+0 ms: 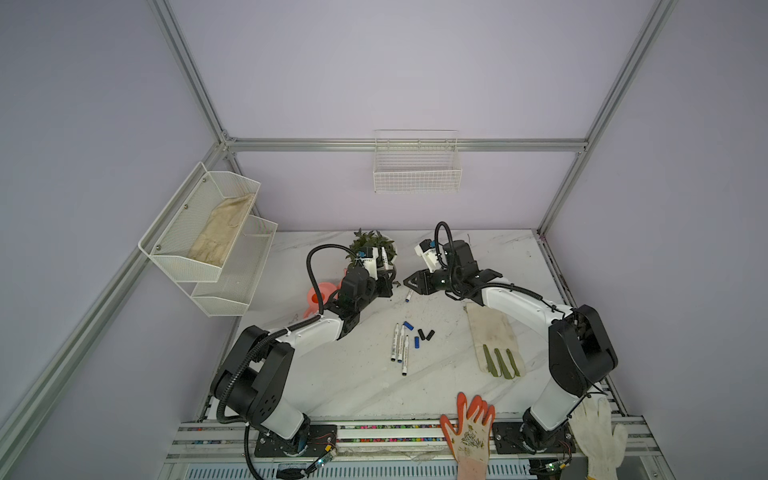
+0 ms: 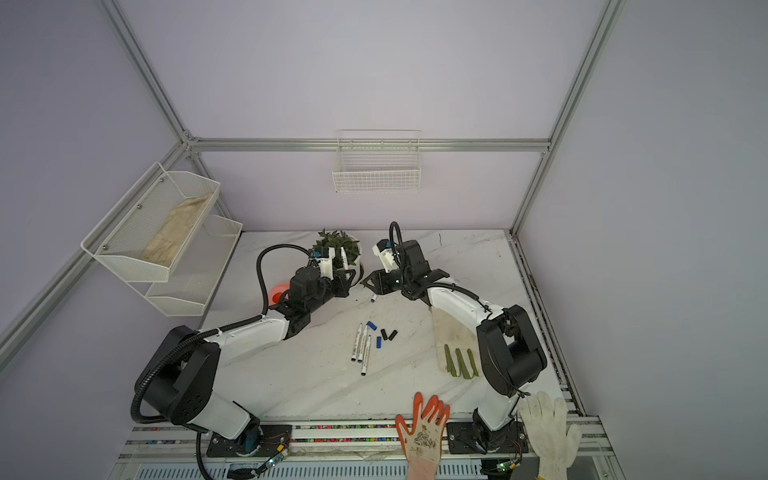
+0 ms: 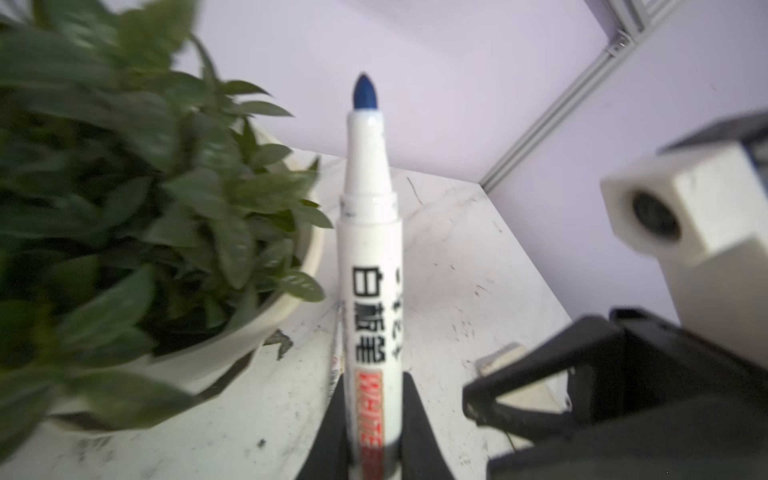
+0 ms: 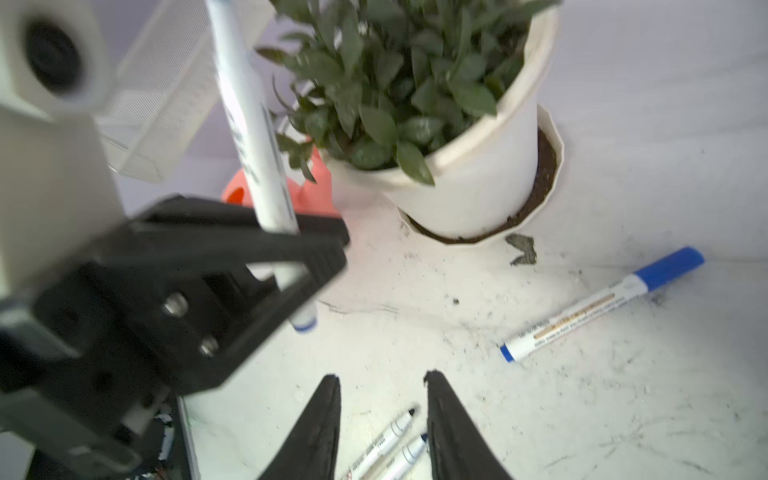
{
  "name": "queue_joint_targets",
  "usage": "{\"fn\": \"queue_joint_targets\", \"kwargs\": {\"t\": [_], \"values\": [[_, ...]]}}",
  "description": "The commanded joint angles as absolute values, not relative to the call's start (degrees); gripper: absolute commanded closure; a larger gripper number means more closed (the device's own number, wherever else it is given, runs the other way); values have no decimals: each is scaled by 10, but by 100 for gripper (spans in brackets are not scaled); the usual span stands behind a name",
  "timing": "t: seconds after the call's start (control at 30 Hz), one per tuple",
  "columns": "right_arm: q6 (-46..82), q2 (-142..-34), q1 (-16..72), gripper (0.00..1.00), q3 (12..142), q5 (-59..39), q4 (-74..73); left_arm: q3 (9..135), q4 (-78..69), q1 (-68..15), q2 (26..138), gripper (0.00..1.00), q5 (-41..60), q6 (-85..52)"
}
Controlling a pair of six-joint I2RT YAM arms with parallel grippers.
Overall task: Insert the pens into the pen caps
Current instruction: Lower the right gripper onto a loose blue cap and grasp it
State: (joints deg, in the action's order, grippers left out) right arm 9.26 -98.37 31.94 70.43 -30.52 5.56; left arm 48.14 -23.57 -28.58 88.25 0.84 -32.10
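Note:
My left gripper (image 3: 374,380) is shut on a white pen (image 3: 370,249) and holds it upright, its blue tip bare, beside the plant; the same pen (image 1: 384,257) shows in both top views. My right gripper (image 4: 380,376) stands open over the table with nothing between its fingers, just right of the left gripper (image 1: 387,277). A pen with a blue cap on it (image 4: 602,303) lies below the right gripper (image 1: 409,283). Three uncapped pens (image 1: 399,347) lie side by side mid-table. Beside them lie loose pen caps: two blue (image 1: 408,325) (image 1: 417,342) and two black (image 1: 426,334).
A potted plant (image 1: 372,245) and an orange object (image 1: 320,295) stand behind the left arm. A beige glove (image 1: 494,340) lies right of the caps. Orange (image 1: 469,432) and white (image 1: 598,436) gloves hang over the front rail. Mesh shelves (image 1: 208,232) are on the left wall.

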Motion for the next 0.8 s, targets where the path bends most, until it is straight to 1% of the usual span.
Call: {"fn": "queue_joint_targets", "kwargs": {"t": [0.0,0.07,0.17,0.4,0.77], "values": [[34,-1005,361,62,688,-211,132,450,-216,-287,855,100,-82,-345],[17,-1021,382,62,687,-175,153,451,-201,-287,850,100,-81,-332],[8,-1036,398,62,683,-151,160,448,-194,-287,844,100,-79,-330],[-2,-1068,405,63,697,-108,178,440,-193,-287,836,100,-76,-332],[-8,-1103,423,64,706,-98,200,429,-195,-287,827,100,-69,-322]]}}
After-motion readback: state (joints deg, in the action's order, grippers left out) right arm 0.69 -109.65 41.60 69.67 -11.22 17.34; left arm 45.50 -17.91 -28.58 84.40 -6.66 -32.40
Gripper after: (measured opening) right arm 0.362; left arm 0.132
